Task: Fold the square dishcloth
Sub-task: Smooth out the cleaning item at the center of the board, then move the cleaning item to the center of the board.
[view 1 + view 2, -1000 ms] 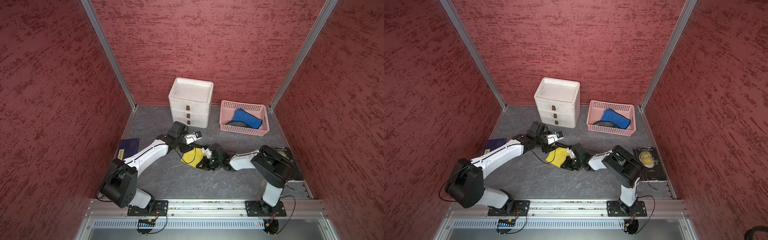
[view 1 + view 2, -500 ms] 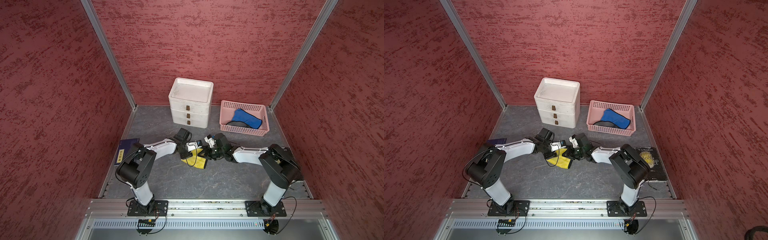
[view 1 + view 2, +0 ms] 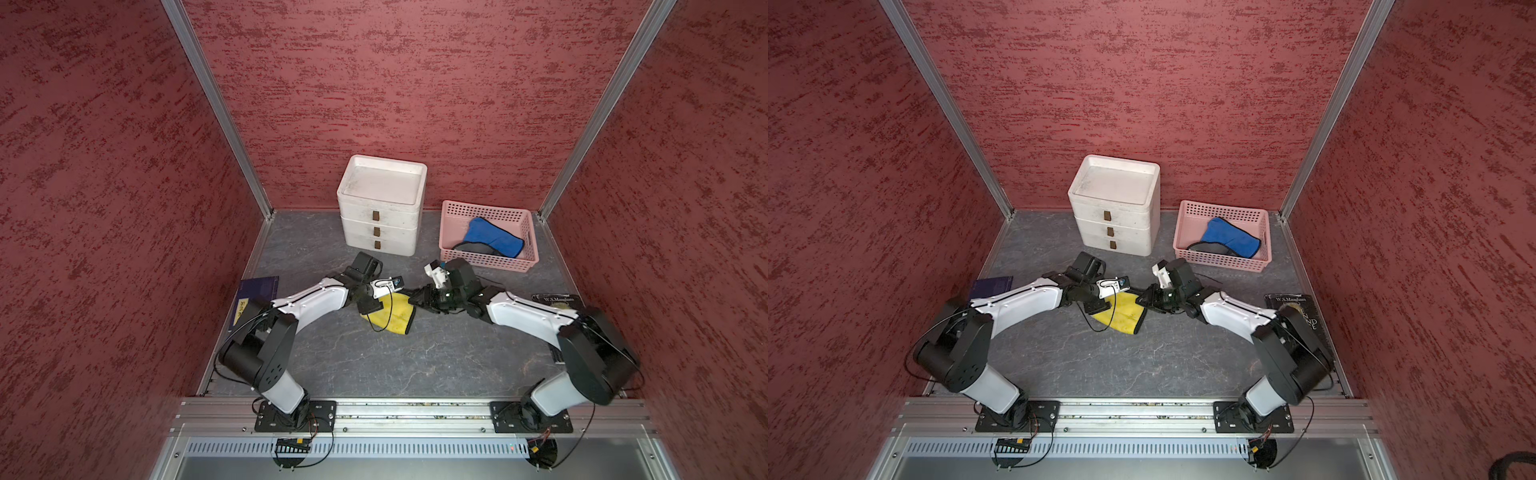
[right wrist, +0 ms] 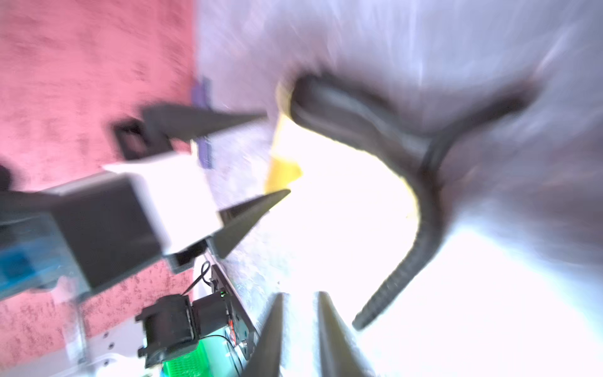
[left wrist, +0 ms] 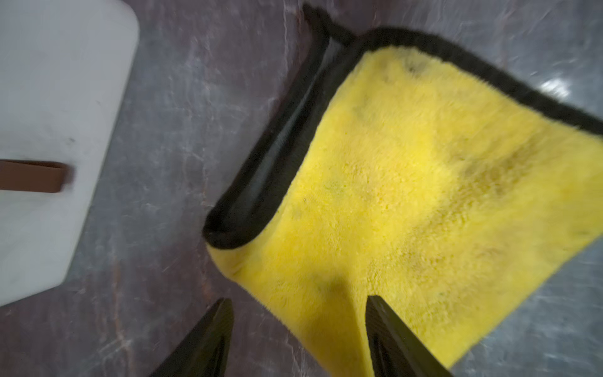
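A grey, marble-veined tabletop [image 3: 415, 361] is boxed in by three rough red walls [image 3: 395, 83]. Two metal posts [image 3: 216, 108] stand at the back corners and one metal rail [image 3: 415, 415] runs along the front.

One yellow dishcloth [image 3: 392, 318], edged in black, lies folded over near the middle of the tabletop, between my two arms. My left gripper [image 5: 297, 298] hangs over its left side with fingers spread wide, pinching nothing. My right gripper [image 4: 301, 293] is at the opposite side, its fingers a little apart with nothing between them, though that view is blurred.

At the back stands one white chest of three drawers [image 3: 380, 216]. Beside it is one pink basket [image 3: 482, 262] holding one blue cloth [image 3: 492, 237].

Two books lie flat: a dark blue book [image 3: 253, 299] by the left wall and a black book [image 3: 557, 298] by the right.
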Controlling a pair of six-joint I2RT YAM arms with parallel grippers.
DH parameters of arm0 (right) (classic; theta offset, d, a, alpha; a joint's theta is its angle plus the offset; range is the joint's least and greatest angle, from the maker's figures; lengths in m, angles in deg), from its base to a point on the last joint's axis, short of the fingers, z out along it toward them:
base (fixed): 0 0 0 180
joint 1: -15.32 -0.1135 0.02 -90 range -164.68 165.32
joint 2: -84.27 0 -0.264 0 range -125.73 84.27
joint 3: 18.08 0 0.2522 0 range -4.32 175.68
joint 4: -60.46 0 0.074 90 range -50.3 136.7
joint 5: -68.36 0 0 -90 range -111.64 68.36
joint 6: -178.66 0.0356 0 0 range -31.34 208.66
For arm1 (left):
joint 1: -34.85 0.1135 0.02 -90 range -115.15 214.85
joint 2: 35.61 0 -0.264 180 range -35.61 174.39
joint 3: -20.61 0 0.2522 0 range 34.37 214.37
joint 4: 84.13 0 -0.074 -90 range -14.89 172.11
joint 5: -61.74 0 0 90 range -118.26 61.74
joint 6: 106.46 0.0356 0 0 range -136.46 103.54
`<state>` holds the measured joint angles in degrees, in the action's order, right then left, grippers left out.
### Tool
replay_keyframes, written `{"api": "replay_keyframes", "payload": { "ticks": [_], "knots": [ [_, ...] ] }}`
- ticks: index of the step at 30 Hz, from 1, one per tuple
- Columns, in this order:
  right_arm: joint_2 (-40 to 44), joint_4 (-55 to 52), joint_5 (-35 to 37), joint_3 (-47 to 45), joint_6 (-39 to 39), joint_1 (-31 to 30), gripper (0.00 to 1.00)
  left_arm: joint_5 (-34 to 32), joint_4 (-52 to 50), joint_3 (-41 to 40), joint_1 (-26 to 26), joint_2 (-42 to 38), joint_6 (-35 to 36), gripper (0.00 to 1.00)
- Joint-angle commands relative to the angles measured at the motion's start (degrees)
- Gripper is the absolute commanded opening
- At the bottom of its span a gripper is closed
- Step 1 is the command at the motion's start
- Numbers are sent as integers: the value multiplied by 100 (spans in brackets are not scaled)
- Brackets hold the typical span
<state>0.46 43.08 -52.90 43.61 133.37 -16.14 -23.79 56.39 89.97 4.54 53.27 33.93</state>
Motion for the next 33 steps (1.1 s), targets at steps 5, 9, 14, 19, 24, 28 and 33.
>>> {"api": "replay_keyframes", "payload": {
  "ticks": [5,9,14,19,24,28,33],
  "knots": [
    [1619,-2224,1277,290,-700,866,66,-267,-224,86,-1006,160,-28,66],
    [2124,-2837,1784,505,-852,1205,73,-265,-73,382,-1200,851,-159,62],
    [2183,-3298,2337,852,-1014,1388,81,-447,79,530,-1137,1503,-18,61],
    [1875,-3507,2691,1341,-1207,1600,85,-559,19,111,-566,1508,249,60],
    [1271,-3684,3101,2073,-1399,1765,88,-228,-472,-321,519,898,482,61],
    [663,-3740,3336,2688,-1467,1868,89,-493,-334,-746,1237,458,990,60],
    [-506,-4041,3733,3747,-1614,2057,92,-630,-422,-499,1969,367,1030,60]
  ]
}}
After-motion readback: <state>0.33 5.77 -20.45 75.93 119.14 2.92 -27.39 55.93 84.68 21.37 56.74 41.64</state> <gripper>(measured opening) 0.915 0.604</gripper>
